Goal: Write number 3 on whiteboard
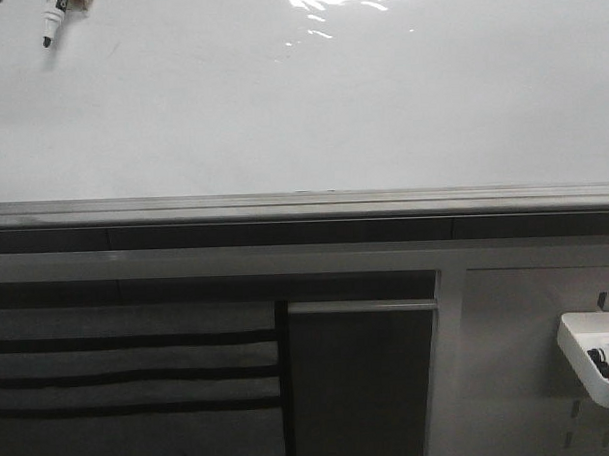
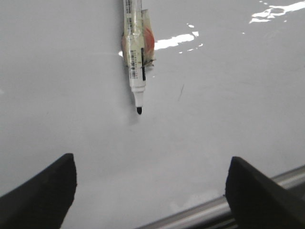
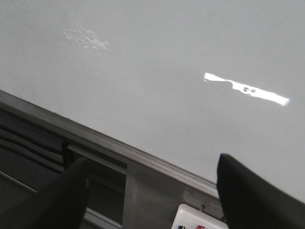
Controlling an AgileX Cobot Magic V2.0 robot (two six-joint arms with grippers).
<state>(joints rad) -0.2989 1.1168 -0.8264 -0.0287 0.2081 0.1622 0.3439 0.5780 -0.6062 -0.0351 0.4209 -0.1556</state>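
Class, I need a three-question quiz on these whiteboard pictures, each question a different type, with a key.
1. True or false: a digit is already drawn on the whiteboard.
2. Which colour is the tip of the marker? A red, B black, C blue.
3. Fill in: the white tray hangs on the ____ side of the front view.

Key: 1 false; 2 B; 3 right.

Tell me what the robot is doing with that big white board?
It is about to take the marker to write on the whiteboard, but no number shows on it yet. A marker is fixed ahead of the left gripper, which is open; its black tip points down along the board, and contact is hard to tell. The right gripper is open too and holds nothing. A small white tray with markers hangs lower right.
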